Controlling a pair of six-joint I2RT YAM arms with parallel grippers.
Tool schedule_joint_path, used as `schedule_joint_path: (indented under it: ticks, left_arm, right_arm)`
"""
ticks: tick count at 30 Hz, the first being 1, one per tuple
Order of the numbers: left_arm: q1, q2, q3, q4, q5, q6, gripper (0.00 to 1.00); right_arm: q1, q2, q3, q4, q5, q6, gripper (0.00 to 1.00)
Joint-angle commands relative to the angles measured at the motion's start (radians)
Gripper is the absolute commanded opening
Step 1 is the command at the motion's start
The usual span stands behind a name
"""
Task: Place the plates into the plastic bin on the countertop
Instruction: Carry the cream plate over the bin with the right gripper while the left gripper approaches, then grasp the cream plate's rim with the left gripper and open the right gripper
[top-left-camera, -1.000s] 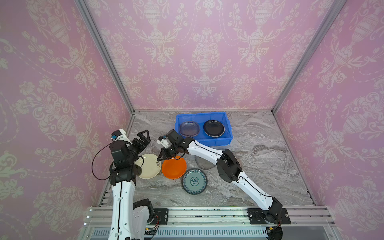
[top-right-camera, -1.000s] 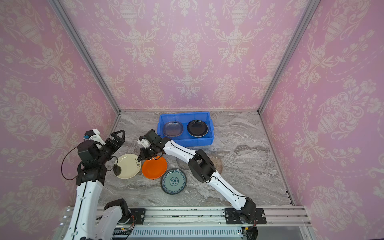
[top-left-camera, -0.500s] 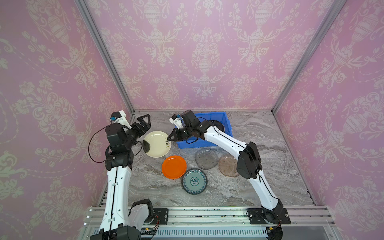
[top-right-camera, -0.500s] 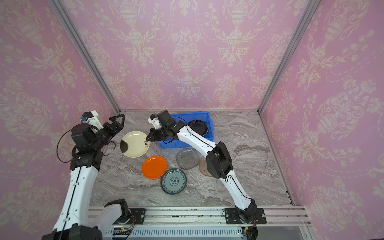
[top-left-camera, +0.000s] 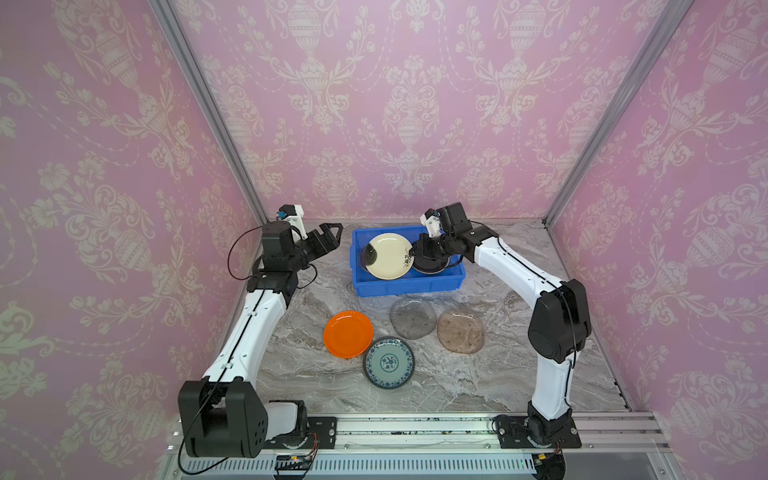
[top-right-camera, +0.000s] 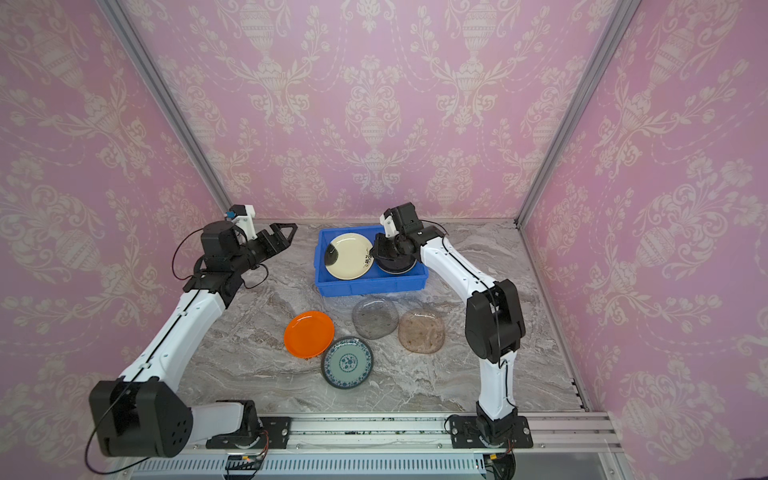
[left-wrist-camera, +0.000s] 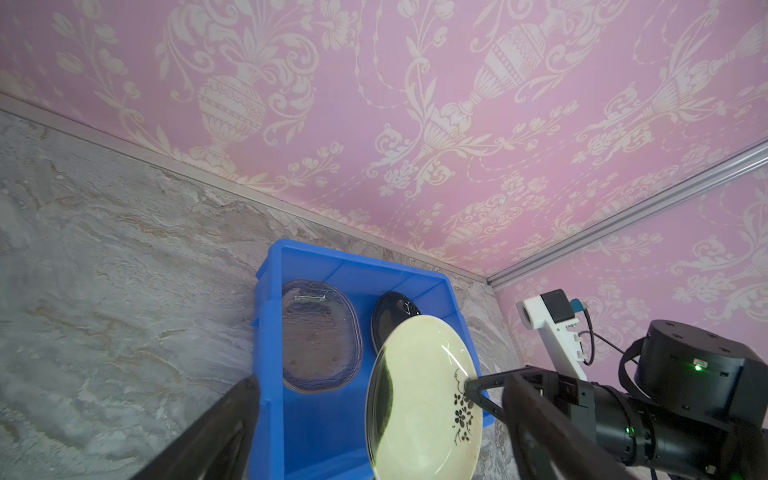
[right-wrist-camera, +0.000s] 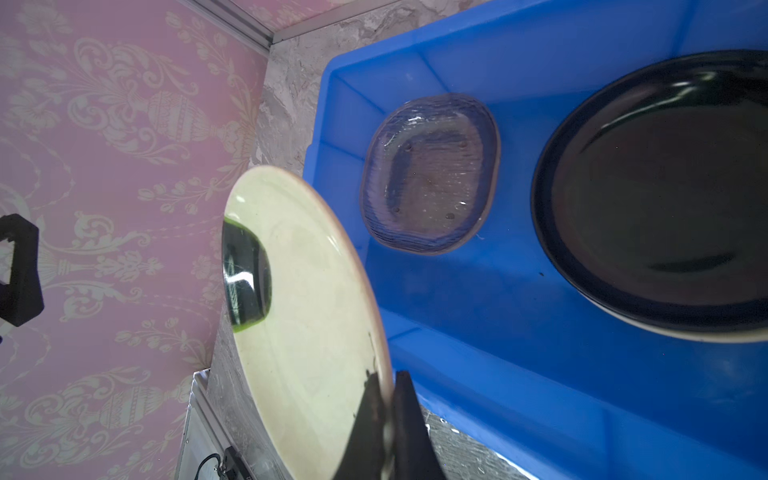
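R end effector (top-left-camera: 414, 252) pinched shut on cream plate (top-left-camera: 386, 255) rim, plate tilted over blue bin (top-left-camera: 407, 286) by tabletop (top-left-camera: 478, 382) back edge. L end effector (top-left-camera: 331, 237) wide open, empty, beside bin.

Twin arms here, same build. Left arm (top-left-camera: 254, 328): white shell links, black joint housings. Right arm (top-left-camera: 515, 270): matching, fat black elbow block (top-left-camera: 559, 328). Thin black cable (top-left-camera: 236, 253) loops off left wrist. White camera bracket (top-left-camera: 296, 217), blue plug (top-left-camera: 282, 215) on top. Left gripper (top-left-camera: 334, 239), right gripper (top-left-camera: 415, 252): black, skeletal triangular fingers (left-wrist-camera: 216, 432). Green light (left-wrist-camera: 698, 367) glows on right wrist motor. Black base plate (top-left-camera: 509, 434), bolted.
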Motion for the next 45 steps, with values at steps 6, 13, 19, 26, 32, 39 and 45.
schedule_joint_path:
  ticks: [6, 13, 19, 26, 32, 39, 45]
  left_arm:
    - [-0.104, 0.216, -0.008, 0.307, 0.203, -0.132, 0.68]
    - [-0.155, 0.324, 0.020, 0.320, 0.229, -0.145, 0.54]
    - [-0.183, 0.380, 0.040, 0.309, 0.215, -0.151, 0.39]
    - [-0.185, 0.409, 0.073, 0.288, 0.202, -0.152, 0.24]
    - [-0.186, 0.432, 0.100, 0.270, 0.197, -0.158, 0.00]
    - [-0.208, 0.464, 0.154, 0.202, 0.164, -0.123, 0.00]
    - [-0.263, 0.525, 0.289, 0.033, 0.065, -0.021, 0.00]
  right_arm:
    - [-0.043, -0.091, -0.095, 0.099, -0.052, 0.050, 0.00]
    - [-0.072, -0.099, -0.123, 0.165, -0.109, 0.101, 0.00]
    - [-0.079, -0.090, -0.117, 0.171, -0.123, 0.104, 0.00]
    - [-0.087, -0.092, -0.123, 0.159, -0.101, 0.101, 0.00]
    - [-0.094, -0.092, -0.126, 0.154, -0.094, 0.091, 0.00]
    - [-0.113, -0.088, -0.114, 0.107, -0.033, 0.080, 0.07]
    - [-0.190, -0.159, -0.192, 0.108, 0.112, 0.137, 0.35]
